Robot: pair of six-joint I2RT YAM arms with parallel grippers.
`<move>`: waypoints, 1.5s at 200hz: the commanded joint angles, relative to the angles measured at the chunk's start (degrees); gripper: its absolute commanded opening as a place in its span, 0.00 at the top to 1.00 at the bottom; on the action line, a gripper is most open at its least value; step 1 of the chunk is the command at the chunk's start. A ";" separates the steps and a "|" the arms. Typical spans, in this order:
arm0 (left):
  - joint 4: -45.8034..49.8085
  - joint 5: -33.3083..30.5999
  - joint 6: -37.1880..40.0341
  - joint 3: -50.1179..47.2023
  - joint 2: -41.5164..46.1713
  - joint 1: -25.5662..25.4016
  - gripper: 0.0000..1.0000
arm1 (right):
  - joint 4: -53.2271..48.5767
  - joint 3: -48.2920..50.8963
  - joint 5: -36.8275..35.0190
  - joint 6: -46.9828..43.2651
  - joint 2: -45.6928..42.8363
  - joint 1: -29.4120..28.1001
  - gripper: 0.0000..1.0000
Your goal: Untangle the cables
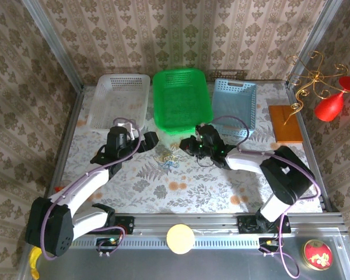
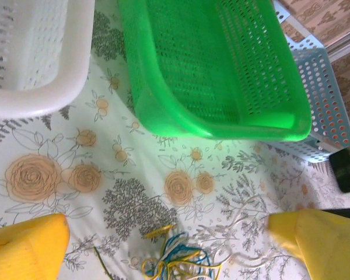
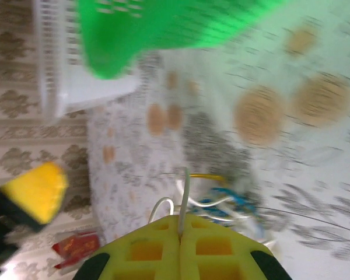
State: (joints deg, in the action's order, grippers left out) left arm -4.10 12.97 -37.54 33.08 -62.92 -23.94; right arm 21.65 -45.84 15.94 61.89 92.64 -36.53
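Green perforated plastic makes up the basket (image 1: 181,99) by which everything else is placed. It is set at the far side of the floral-covered bench (image 1: 210,186), with a white basket (image 1: 105,105) beside it on the left and a blue basket (image 1: 245,111) beside it on the right. The cables (image 1: 168,158) are found on the bench just in front of the green basket's near left corner, heaped in a small loose tangle of blue, yellow and pale cream strands. The left tool (image 1: 148,140) is held to the left of that corner, just beside the tangle. In its wrist view its yellow fingers (image 2: 26,248) are seen spread wide with nothing between them, and the tangle (image 2: 175,265) lies on the cloth below the gap, nearer than the green basket (image 2: 221,70). The right tool (image 1: 188,146) is placed in front of the basket's near edge, on the right of the tangle. In its blurred wrist view its fingers (image 3: 151,251) are pressed together, and a pale strand (image 3: 185,192) is pinched between them, running from the tips towards the rest of the cables (image 3: 221,201).
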 commanded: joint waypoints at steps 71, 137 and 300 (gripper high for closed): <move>-0.97 -1.25 1.59 -3.63 -2.63 -5.16 0.00 | -13.37 -8.32 1.68 -11.88 -5.69 -1.62 1.00; -2.55 -2.54 1.95 -3.99 -6.45 -6.91 0.00 | -11.70 -6.54 3.40 -10.47 -8.59 -1.61 1.00; -15.37 10.18 -12.90 -5.66 4.56 -7.73 0.24 | 1.49 0.52 7.44 -4.98 -7.69 0.46 1.00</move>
State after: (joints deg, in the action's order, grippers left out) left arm -15.88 21.17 -48.62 26.83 -58.00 -31.03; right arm 17.74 -46.74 20.47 55.90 84.93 -36.80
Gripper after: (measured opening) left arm 0.778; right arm 0.065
